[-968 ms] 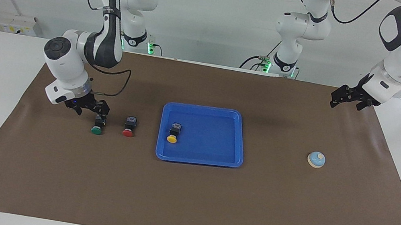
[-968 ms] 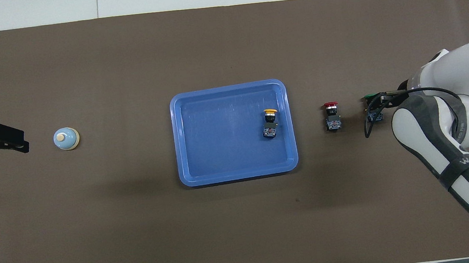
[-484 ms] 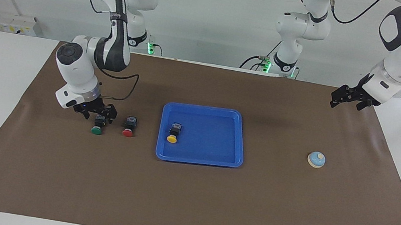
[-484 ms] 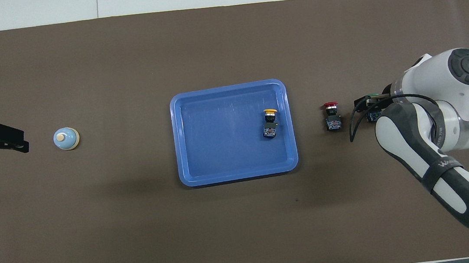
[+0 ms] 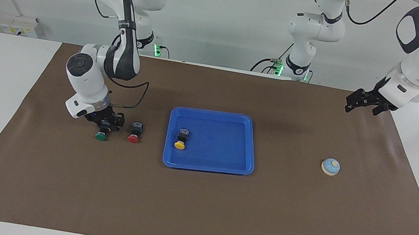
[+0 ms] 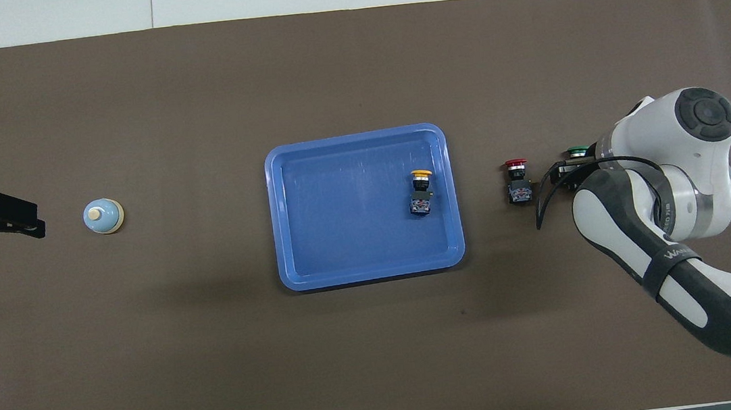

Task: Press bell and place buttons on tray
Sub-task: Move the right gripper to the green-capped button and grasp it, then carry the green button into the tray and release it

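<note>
Since the earlier frames, the right arm has swung in toward the tray and lowered, bringing the right gripper [image 5: 106, 122] down onto the black body of the green-capped push-button switch [image 5: 101, 136]. Its jaws straddle that body and appear to be closing; whether they already hold it firmly cannot be told. The green button still rests on the brown mat [image 5: 193, 212] covering the desk.

Status of the task items:
- The yellow-capped push-button switch [image 5: 179, 145] lies inside the flat bright blue plastic tray [image 5: 226, 169], near the rim toward the right arm's end.
- The red-capped push-button switch [image 5: 133, 138] lies on the mat between the green button and the tray, just beside the right gripper.
- The small light-blue dome bell [image 5: 330, 166] with cream knob stands on the mat toward the left arm's end, well apart from the tray.

The left gripper [image 5: 365, 103] waits, fully open and empty, above the mat's edge near the bell.

Clearance: the red button sits close to the gripper on the tray side, so a lift before traverse is advisable. Most of the tray floor is free for two further buttons.
</note>
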Tool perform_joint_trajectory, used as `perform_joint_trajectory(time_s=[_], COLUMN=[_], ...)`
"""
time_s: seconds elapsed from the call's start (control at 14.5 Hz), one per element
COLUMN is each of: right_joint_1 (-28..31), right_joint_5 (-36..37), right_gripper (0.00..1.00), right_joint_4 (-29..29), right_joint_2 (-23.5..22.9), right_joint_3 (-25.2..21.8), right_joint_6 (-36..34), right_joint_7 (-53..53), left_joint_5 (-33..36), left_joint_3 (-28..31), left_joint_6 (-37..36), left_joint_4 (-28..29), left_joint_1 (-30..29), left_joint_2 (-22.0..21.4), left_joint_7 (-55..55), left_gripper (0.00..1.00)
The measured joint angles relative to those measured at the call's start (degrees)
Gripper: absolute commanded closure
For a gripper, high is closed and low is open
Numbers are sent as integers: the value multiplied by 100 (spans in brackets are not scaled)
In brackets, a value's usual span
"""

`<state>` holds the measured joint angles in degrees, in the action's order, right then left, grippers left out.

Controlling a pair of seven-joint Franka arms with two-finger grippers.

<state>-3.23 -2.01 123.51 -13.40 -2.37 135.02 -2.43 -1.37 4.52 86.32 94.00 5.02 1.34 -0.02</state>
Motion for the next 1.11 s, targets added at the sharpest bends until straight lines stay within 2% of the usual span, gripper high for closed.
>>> perform_joint_trajectory(time_s=[0.07, 0.35, 0.55, 0.69, 0.9, 1.11], right_joint_1=[8, 10, -93, -583, -1745, -2638], right_joint_5=[0, 0, -10, -11, 16, 209], right_gripper=[100, 100, 100, 100, 100, 100], right_joint_4=[5, -84, -727, -1228, -1675, -2406], right_joint_2=[0, 22, 106, 135, 11, -583], right_joint_3=[-1, -1, 83, 153, 196, 199], right_joint_6=[13, -19, -799, -1246, -1418, -1583], right_joint_7=[0, 0, -98, -783, -2049, -3071], left_joint_5=[0, 0, 0, 0, 0, 0], left_joint_3=[0, 0, 0, 0, 0, 0], left_joint_6=[0, 0, 0, 0, 0, 0], left_joint_4=[0, 0, 0, 0, 0, 0], left_joint_1=[0, 0, 0, 0, 0, 0], left_joint_2=[0, 0, 0, 0, 0, 0], left_joint_7=[0, 0, 0, 0, 0, 0], left_gripper=[0, 0, 0, 0, 0, 0])
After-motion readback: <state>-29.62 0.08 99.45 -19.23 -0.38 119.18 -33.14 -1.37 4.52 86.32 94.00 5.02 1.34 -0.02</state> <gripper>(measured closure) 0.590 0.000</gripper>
